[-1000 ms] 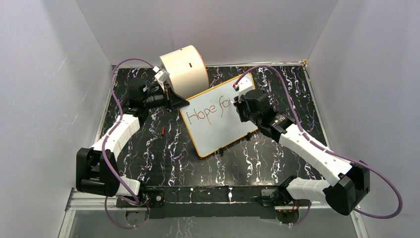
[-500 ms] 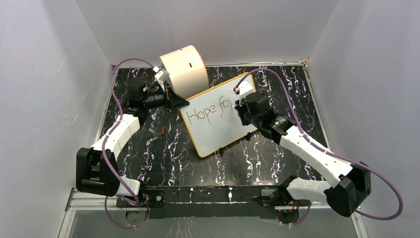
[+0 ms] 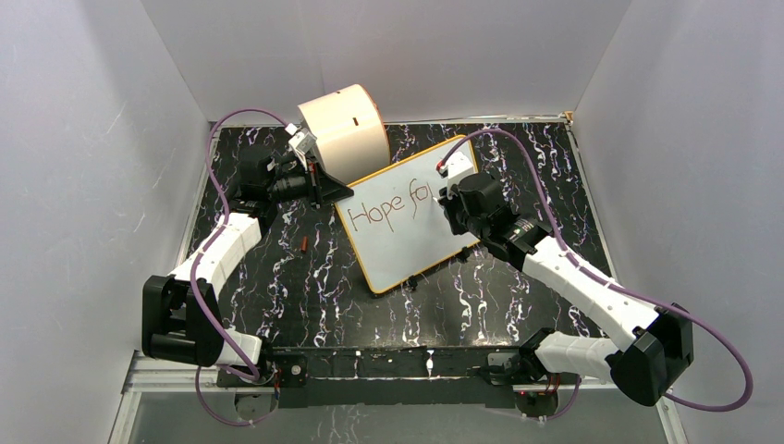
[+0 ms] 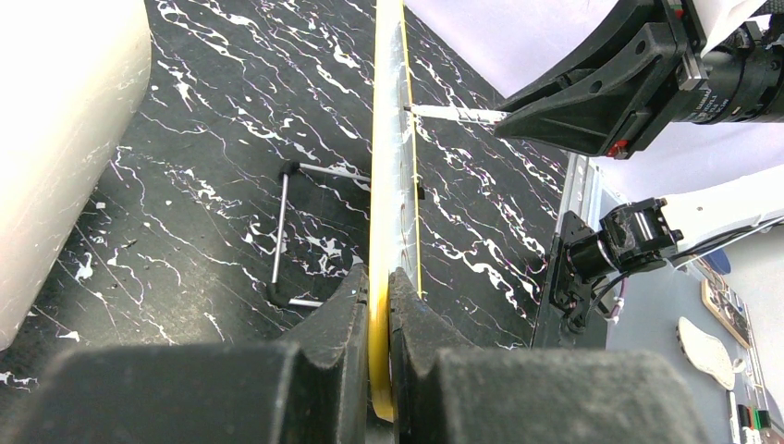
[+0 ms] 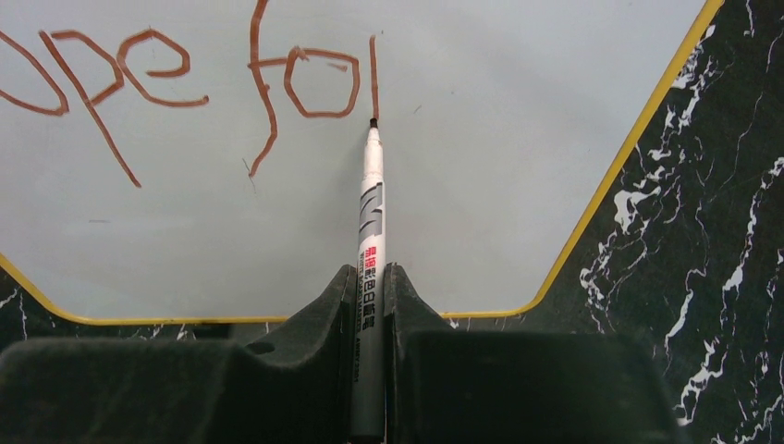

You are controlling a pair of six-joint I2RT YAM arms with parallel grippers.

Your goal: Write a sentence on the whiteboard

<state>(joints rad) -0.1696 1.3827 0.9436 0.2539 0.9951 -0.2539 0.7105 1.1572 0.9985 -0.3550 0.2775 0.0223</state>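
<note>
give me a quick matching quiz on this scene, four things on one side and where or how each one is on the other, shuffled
Things
1. left tool
2. right tool
3. marker
4. cream drum

Places and states
A. shut on the marker
B. at the far end, next to the left tool
C. clamped on the whiteboard at its yellow rim
D. tip touching the foot of the red-brown stroke after "fo"

Pairs: 1-C, 2-A, 3-D, 4-B
</note>
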